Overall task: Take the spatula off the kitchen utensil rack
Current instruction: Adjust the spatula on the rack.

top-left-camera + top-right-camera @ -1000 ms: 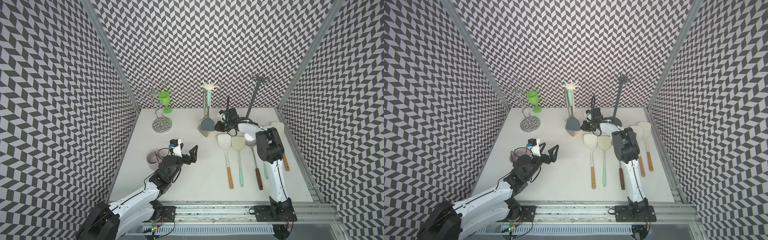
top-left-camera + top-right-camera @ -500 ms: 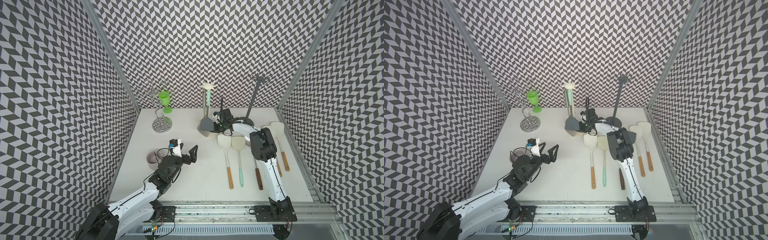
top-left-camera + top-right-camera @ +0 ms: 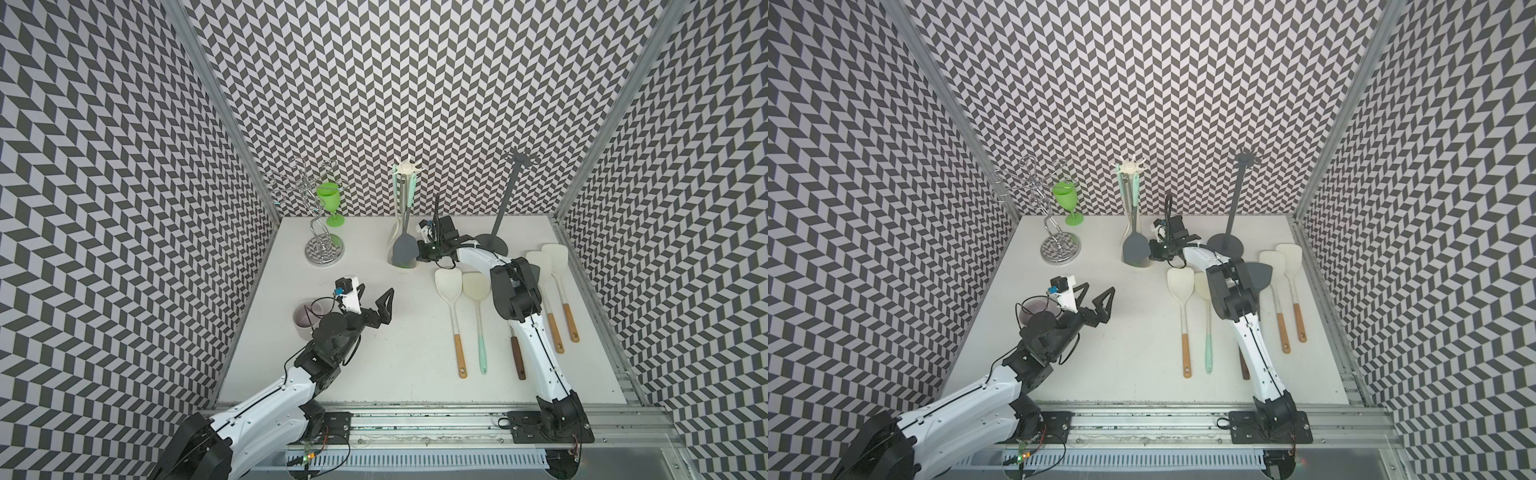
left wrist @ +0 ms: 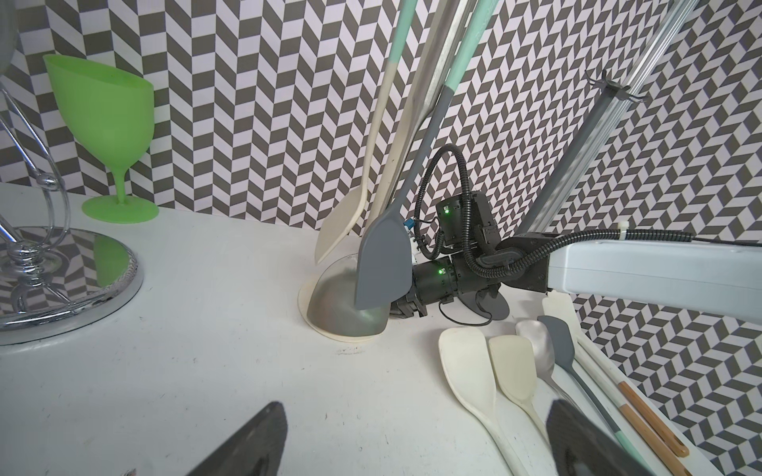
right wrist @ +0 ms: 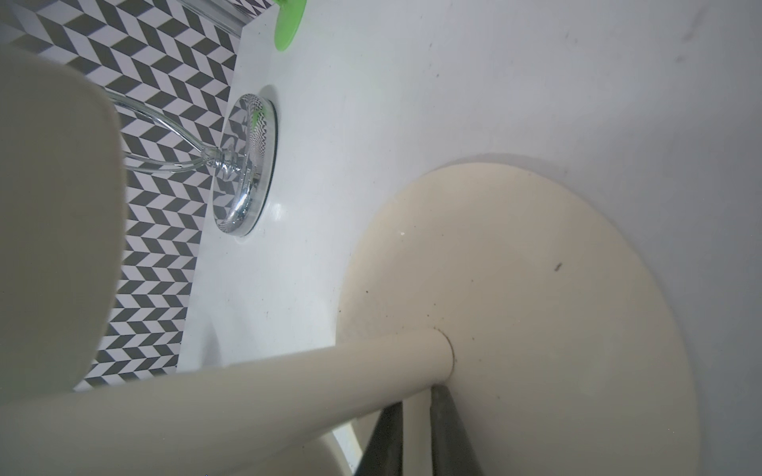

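Grey and long, the spatula [image 3: 403,248] hangs on the rack [image 3: 405,168], handle up at a hook under the rack's crown, blade down just above the rack's base [image 5: 536,288]; its long axis runs close to upright, leaning a little out from the rack's pole; a cream spatula [image 4: 342,230] hangs from the same rack just beside it, and a ladle [image 4: 350,309] has its bowl at the rack's foot; the right claw [image 4: 406,308] lies low at that foot, right against the lower edge of the grey blade, reaching in on a downward slant; its fingers [image 5: 449,432] are drawn almost together, only a sliver between them, and whether that sliver pinches the blade's edge cannot be told; the left claw [image 3: 376,293] hangs well apart from the rack, spread wide and empty; the right arm is plainly the nearer; freeing the spatula likely means travel up along that axis until the handle clears its hook, and a hold so far below the hook may let it swing
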Tool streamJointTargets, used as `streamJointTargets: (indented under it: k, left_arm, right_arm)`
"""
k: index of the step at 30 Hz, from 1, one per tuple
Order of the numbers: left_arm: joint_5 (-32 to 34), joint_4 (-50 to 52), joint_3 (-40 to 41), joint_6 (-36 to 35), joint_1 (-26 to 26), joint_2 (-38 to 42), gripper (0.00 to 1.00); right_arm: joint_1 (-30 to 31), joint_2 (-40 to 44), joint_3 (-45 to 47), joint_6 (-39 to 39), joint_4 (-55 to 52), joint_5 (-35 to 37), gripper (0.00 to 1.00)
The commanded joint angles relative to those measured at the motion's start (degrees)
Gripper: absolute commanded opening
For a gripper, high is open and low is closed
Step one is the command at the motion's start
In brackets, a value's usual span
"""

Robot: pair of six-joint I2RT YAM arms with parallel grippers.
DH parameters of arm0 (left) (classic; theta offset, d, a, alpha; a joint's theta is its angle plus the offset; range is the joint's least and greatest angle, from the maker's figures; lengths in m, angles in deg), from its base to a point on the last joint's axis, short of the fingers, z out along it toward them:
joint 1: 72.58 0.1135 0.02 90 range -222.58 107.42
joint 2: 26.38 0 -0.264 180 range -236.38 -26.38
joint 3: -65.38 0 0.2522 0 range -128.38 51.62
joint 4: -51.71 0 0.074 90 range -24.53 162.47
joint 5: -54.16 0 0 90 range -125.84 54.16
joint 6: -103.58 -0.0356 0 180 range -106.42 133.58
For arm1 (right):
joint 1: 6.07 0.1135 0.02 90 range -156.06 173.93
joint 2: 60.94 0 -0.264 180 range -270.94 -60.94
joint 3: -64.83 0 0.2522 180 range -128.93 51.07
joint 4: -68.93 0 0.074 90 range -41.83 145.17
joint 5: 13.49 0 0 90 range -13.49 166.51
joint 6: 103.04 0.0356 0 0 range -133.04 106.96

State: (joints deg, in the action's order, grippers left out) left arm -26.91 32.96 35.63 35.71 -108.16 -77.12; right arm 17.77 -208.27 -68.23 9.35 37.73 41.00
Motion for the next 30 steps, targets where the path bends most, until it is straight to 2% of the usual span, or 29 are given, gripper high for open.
streamJointTargets:
  k: [1,10,17,22,26,30]
  left_arm:
    - [0.2,-0.5,-1.2,-0.6,0.2,1.0,1.0]
    - [-0.1,0.0,-1.2,-0.3,0.2,2.6,1.0]
    - [-0.1,0.0,-1.0,-0.1,0.3,3.2,1.0]
    - [-1.2,0.1,-1.1,0.2,0.2,3.8,1.0]
    - [-0.9,0.6,-1.0,0.2,0.2,5.0,1.0]
    - [-0.6,0.7,-0.6,0.2,0.2,6.2,1.0]
  right_arm:
    - [1.2,-2.5,-0.6,1.9,3.0,-0.9,0.16]
    - [2.7,-2.7,0.5,6.7,10.7,-5.0,0.19]
    - [3.7,-2.4,0.5,8.4,12.8,-5.6,0.2]
    - [2.7,3.7,7.1,7.0,13.3,0.1,0.23]
    - [1.5,9.7,13.5,5.8,16.4,1.3,0.29]
    - [0.8,13.3,15.7,3.5,16.1,2.3,0.32]
